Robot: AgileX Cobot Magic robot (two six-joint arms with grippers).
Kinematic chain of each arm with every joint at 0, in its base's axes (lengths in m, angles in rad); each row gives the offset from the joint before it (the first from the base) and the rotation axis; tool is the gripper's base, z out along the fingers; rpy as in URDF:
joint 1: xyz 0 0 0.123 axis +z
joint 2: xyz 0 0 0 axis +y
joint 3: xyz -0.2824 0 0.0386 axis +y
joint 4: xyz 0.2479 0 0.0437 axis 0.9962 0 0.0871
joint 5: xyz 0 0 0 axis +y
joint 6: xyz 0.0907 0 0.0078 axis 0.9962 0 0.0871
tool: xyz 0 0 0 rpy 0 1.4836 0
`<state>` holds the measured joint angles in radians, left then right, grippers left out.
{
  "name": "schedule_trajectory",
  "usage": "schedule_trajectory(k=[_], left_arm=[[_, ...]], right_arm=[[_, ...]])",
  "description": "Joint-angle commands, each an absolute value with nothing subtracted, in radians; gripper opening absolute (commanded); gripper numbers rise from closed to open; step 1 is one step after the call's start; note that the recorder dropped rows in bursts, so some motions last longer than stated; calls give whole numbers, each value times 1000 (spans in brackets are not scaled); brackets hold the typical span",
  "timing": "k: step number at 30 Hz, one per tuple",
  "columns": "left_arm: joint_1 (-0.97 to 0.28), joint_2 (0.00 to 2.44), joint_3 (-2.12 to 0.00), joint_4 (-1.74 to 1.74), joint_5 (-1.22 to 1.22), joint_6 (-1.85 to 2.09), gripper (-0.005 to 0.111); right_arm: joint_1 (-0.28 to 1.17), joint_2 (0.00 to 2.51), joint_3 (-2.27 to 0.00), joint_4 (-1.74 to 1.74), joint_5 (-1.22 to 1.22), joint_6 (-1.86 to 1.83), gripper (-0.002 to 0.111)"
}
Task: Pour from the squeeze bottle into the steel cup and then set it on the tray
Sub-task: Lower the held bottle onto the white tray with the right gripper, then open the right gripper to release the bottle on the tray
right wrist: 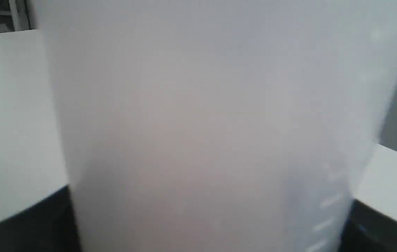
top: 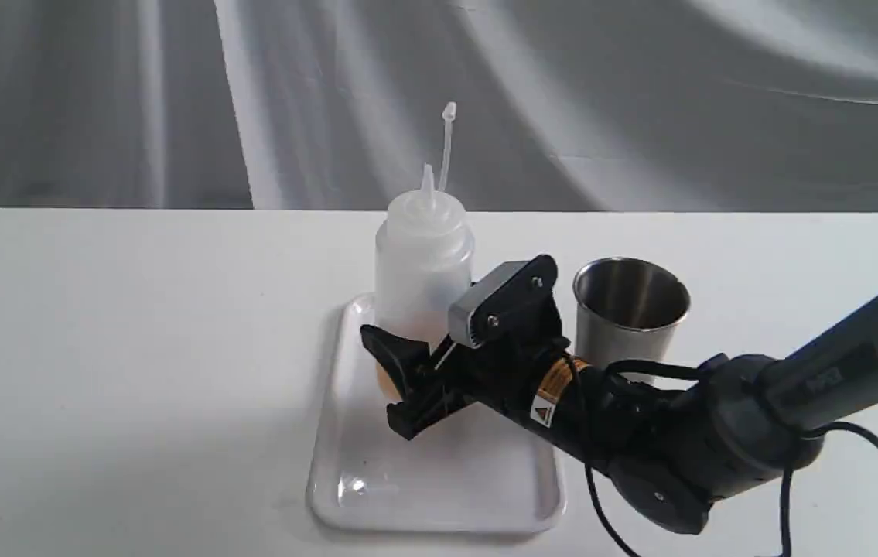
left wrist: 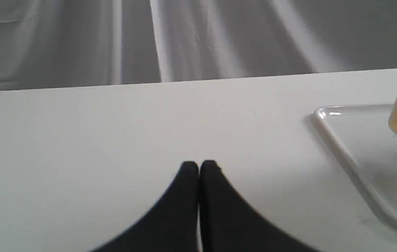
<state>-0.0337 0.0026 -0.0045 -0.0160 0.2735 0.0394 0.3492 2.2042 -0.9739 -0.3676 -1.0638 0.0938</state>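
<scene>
One hazard is judged: the squeeze bottle [top: 423,255], pinched low by the right claw [top: 414,350] above the tray [top: 439,483], could be toppled on release.

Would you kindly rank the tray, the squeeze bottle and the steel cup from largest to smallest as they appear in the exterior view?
1. tray, by far the widest.
2. squeeze bottle, clearly taller than the steel cup.
3. steel cup.
Similar depth, so the order seems safe.
</scene>
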Motion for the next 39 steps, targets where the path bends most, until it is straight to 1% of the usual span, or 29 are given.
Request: schedule_trajectory(k=[1, 9, 18, 39], left_arm=[[-39, 0, 0, -15, 266, 35, 0], [-39, 0, 0, -15, 266, 35, 0], [-39, 0, 0, -15, 266, 37, 0], [-39, 0, 0, -15, 266, 37, 0]], right_arm=[[349, 2214, -980, -359, -1124, 77, 0], [349, 2230, -980, -355, -1124, 74, 0], [349, 2273, -980, -351, -1190, 74, 0], [349, 2332, -980, -351, -1187, 48, 0]])
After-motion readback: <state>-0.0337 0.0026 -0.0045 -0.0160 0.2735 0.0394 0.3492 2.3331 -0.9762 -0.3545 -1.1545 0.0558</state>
